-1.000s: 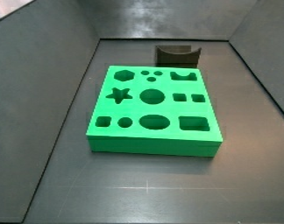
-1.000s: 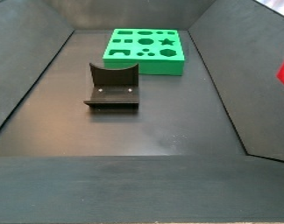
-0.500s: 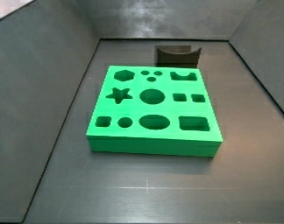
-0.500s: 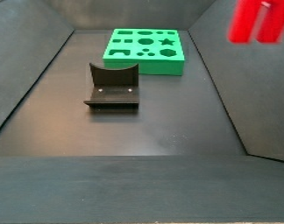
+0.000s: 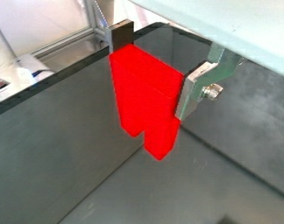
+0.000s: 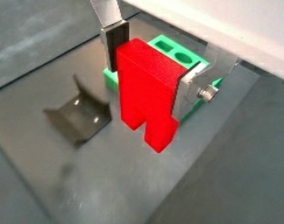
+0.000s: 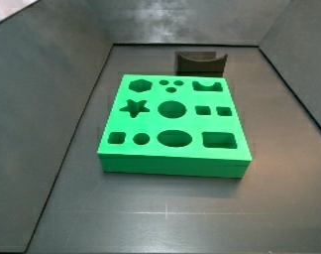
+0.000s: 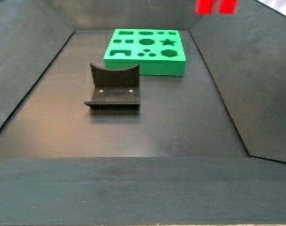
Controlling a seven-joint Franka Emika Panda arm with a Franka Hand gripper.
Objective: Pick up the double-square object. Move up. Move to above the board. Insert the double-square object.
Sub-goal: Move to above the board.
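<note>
My gripper point(image 5: 156, 66) is shut on the double-square object point(image 5: 145, 96), a bright red block with two legs pointing down; it also shows in a wrist view point(image 6: 147, 87). It hangs high in the air. In a side view only the red legs point(image 8: 219, 6) show at the frame's upper edge, right of the board. The green board point(image 7: 174, 124) with shaped cut-outs lies flat on the dark floor in both side views point(image 8: 146, 48). A wrist view shows a corner of it point(image 6: 176, 58) behind the block.
The dark grey U-shaped holder stands behind the board in a side view point(image 7: 200, 62), in front of it in a side view point(image 8: 114, 86), and shows in a wrist view point(image 6: 80, 114). Sloped dark walls point(image 7: 57, 119) surround the floor.
The red block, held in the gripper, has moved up and to the left in the side view, from the right edge to the upper edge. Board and holder have not moved.
</note>
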